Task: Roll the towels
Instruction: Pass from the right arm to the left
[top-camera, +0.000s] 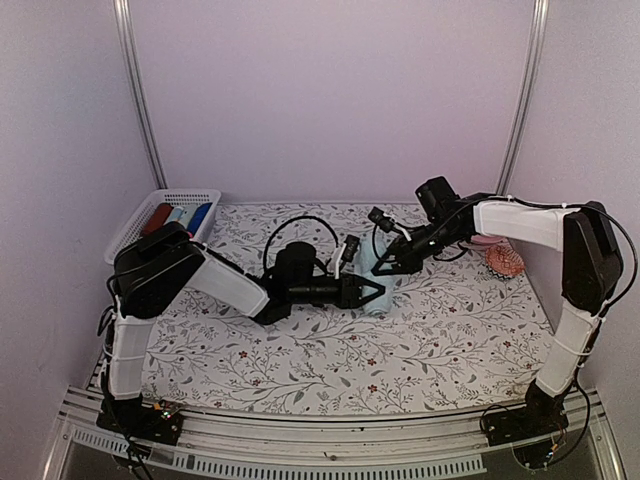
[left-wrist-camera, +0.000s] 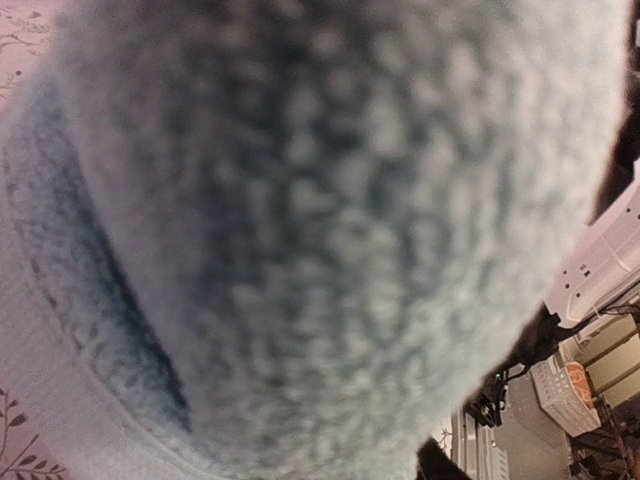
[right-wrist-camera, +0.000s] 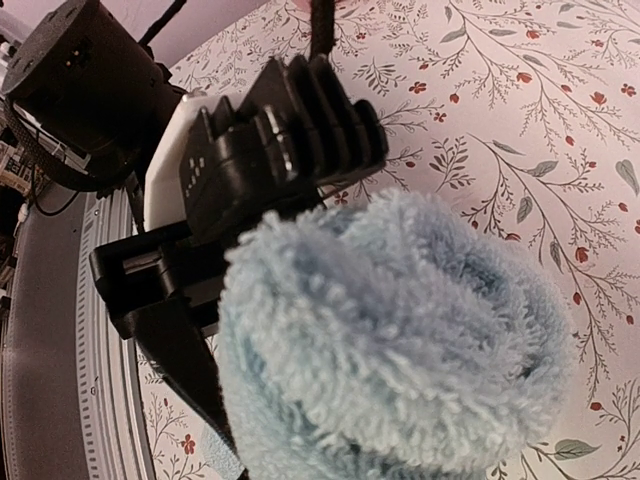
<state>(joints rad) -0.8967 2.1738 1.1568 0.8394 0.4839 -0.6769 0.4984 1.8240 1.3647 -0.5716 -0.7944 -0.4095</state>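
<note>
The pale blue towel (top-camera: 381, 286) is a fat roll near the middle of the table. It fills the left wrist view (left-wrist-camera: 320, 240) and shows end-on in the right wrist view (right-wrist-camera: 400, 340). My left gripper (top-camera: 371, 294) reaches in from the left with its fingers on either side of the roll; one black finger (right-wrist-camera: 185, 370) runs along its side. My right gripper (top-camera: 388, 266) meets the roll from the far right, its fingertips hidden by the terry. The pink towel (top-camera: 503, 261) lies bunched at the right edge, behind the right arm.
A white basket (top-camera: 130, 232) at the back left holds red, pale and dark blue rolls (top-camera: 182, 216). The table has a floral cloth (top-camera: 330, 360). Side walls and metal posts stand close on both sides. Both arms cross the table's middle.
</note>
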